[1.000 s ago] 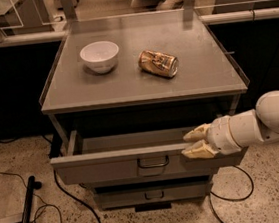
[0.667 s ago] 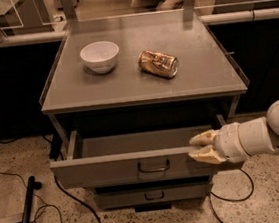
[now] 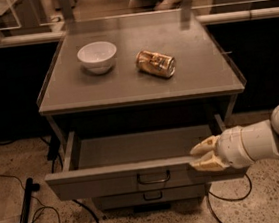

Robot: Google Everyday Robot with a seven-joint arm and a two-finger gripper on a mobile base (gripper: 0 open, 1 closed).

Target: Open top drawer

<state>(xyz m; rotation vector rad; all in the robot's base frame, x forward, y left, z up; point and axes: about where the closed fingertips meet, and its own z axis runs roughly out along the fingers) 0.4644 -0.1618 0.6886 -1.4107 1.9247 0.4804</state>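
Top drawer [image 3: 97, 183] hangs open, gripper [image 3: 200, 156] at its front rim.
Handle [image 3: 153, 178] left of it; gripper closed; arm [image 3: 264, 142] cropped rightward.

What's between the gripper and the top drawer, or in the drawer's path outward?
Nothing visible. The gripper sits at the right end of the front edge of the top drawer; no object shows ahead of the open drawer at its height.

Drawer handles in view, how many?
2 handles: one centred on the open top drawer, one on the drawer beneath. Others may hide lower. Pincer sits at top drawer's right front.
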